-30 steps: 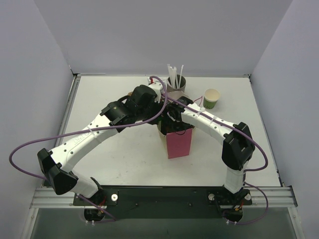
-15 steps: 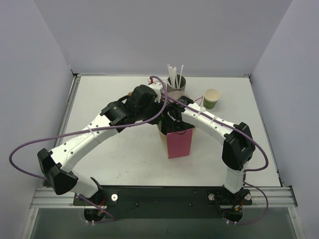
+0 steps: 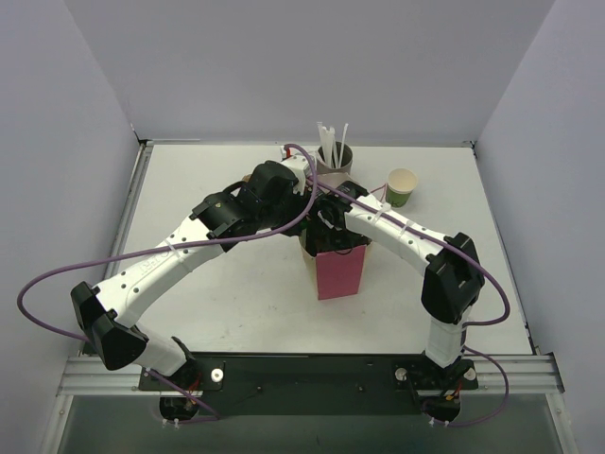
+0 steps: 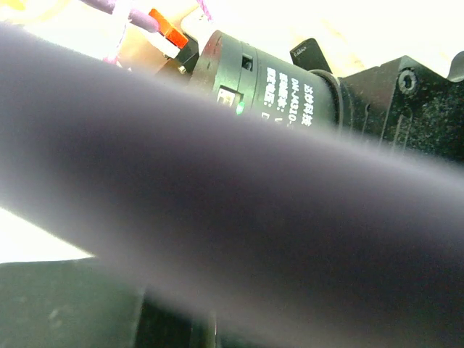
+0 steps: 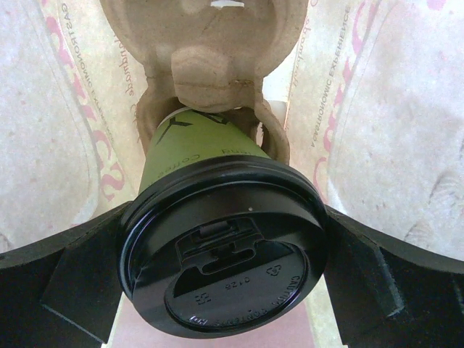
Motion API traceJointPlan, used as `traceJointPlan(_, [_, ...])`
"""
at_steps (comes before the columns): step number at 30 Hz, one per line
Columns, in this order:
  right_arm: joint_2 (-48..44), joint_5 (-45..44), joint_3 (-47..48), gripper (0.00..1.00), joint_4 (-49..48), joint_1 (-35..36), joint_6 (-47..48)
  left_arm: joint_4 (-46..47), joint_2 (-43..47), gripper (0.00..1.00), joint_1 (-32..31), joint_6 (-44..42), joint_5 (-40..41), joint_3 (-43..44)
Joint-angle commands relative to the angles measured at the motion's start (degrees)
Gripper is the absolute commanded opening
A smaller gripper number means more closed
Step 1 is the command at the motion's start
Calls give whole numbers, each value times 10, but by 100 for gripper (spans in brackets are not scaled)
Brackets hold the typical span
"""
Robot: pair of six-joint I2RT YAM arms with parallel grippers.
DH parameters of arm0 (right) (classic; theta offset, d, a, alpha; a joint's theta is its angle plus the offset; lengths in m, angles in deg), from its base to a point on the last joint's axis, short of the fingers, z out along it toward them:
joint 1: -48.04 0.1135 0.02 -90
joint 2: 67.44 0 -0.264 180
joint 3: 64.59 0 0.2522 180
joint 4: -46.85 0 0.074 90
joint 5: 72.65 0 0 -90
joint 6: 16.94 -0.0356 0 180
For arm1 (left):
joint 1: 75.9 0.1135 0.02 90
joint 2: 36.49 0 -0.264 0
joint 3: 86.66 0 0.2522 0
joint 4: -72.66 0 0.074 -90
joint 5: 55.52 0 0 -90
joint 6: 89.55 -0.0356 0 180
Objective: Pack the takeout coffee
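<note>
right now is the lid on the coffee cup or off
On: the black lid sits snug over the green cup, rim covered all round.

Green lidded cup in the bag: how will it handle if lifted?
Paper wall of the green cup probably dents under a hard squeeze. The black lid looks glossy, so likely slippery, and might pop off if lifted by it. Seated in the pulp carrier, it seems unlikely to tip.

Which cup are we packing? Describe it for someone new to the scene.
Find the pink bag at the table's centre; a cardboard carrier sits inside it. The cup stands in that carrier, between the right gripper's fingers: green with a black lid, unlike the lidless green cup near the straws.
</note>
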Motion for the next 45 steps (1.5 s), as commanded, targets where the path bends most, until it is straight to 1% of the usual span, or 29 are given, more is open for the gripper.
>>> traceJointPlan(1, [-33,-15,24,100,28,9,0,33,-3,0,-2,0,-9,25])
traceJointPlan(45, [-50,-6,31,100,33,11,5,32,-7,0,-2,1,-8,21])
